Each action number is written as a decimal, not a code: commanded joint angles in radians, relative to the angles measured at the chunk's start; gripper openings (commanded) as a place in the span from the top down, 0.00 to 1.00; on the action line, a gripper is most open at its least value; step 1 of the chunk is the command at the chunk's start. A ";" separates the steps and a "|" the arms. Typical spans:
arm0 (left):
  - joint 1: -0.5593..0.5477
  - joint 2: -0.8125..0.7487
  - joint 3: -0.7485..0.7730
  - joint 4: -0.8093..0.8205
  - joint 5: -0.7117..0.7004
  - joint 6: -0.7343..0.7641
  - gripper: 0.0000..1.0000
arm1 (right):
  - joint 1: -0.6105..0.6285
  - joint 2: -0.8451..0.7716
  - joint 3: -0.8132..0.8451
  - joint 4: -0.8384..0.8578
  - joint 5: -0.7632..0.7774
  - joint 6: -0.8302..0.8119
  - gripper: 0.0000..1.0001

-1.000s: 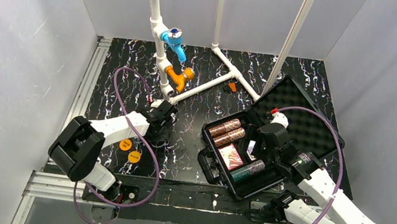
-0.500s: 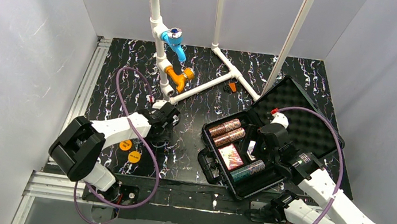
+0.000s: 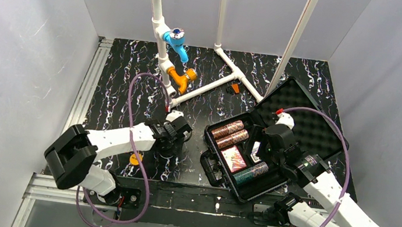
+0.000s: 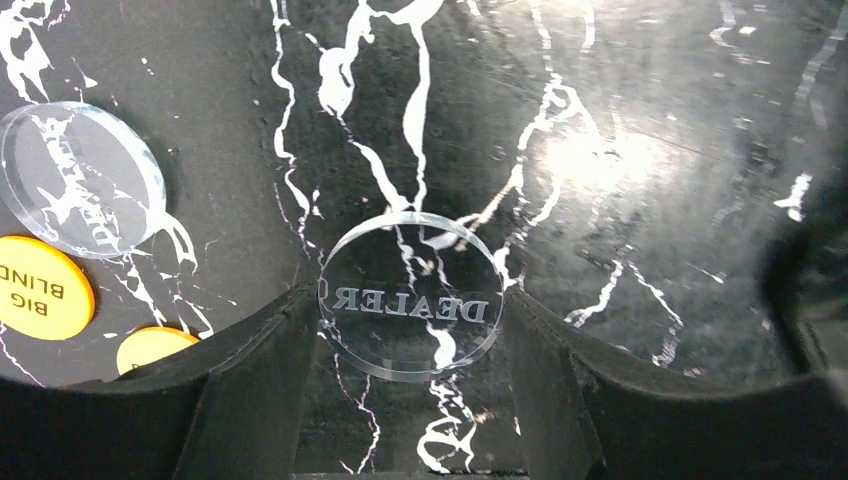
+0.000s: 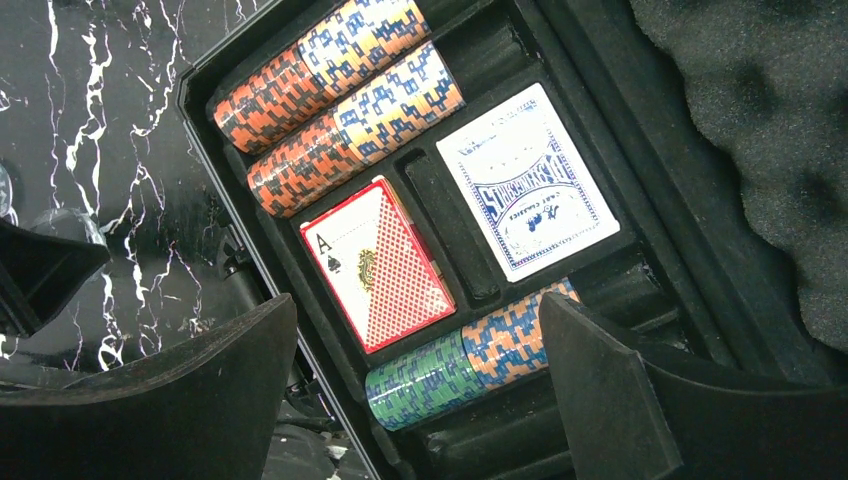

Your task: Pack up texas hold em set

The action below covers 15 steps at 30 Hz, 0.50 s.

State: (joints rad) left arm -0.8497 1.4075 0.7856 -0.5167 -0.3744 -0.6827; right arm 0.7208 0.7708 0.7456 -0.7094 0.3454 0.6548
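The black case (image 3: pixel 210 165) lies open at the right, its foam-lined lid (image 3: pixel 309 122) tilted back. In its tray lie two red-brown chip rolls (image 5: pixel 340 90), a red card deck (image 5: pixel 385 265), a blue-backed deck (image 5: pixel 527 180) and a green and orange chip roll (image 5: pixel 470 365). My right gripper (image 5: pixel 420 400) hovers open over the tray, above that roll. My left gripper (image 4: pixel 410 300) is shut on a clear DEALER disc (image 4: pixel 410 330), its edges against both fingers, left of the case (image 3: pixel 175 136). A second clear disc (image 4: pixel 80 180) and two orange discs (image 4: pixel 40 285) lie on the table to its left.
The white pipe frame (image 3: pixel 165 56) with blue and orange fittings stands at the back centre, with a pipe running along the table toward the case lid. Grey walls close in both sides. An aluminium rail (image 3: pixel 87 87) runs along the left table edge.
My left arm has swung right and nearer, away from the orange discs toward the case, covering one of them in the top view. The right arm has barely moved.
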 commanded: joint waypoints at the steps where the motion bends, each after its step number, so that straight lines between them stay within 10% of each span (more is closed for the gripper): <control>1: -0.033 -0.079 0.047 -0.031 -0.026 0.029 0.83 | 0.002 -0.017 0.044 -0.010 0.023 -0.014 0.02; 4: -0.047 -0.086 0.062 -0.042 -0.020 0.035 1.00 | 0.002 -0.016 0.050 -0.014 0.027 -0.013 0.02; 15: -0.122 -0.098 0.112 -0.035 -0.025 0.076 1.00 | 0.002 -0.017 0.130 -0.048 0.096 -0.051 0.02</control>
State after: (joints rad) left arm -0.9428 1.3476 0.8467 -0.5396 -0.3756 -0.6384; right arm 0.7208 0.7654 0.7959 -0.7494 0.3866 0.6388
